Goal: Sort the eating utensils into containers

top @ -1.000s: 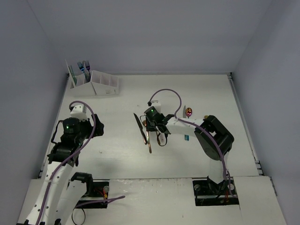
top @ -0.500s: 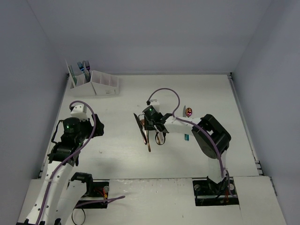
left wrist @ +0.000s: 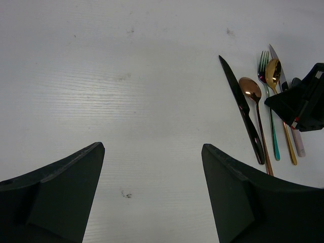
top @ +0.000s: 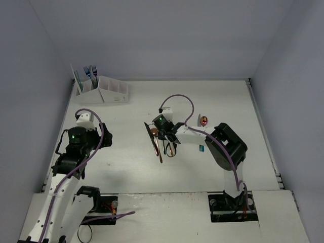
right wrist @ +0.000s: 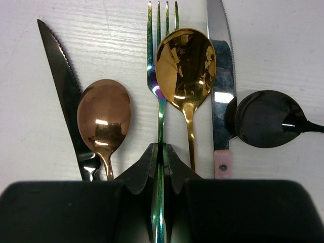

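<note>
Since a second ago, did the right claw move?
Yes. The right gripper slid a little left, toward the white rack side, and shut on the iridescent fork.

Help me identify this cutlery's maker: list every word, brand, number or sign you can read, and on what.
No text can be read in any view.
Close up, the iridescent fork, gold spoon, copper spoon, black knife and silver knife show bare metal, no stamp.
The white rack is too small to check.
</note>
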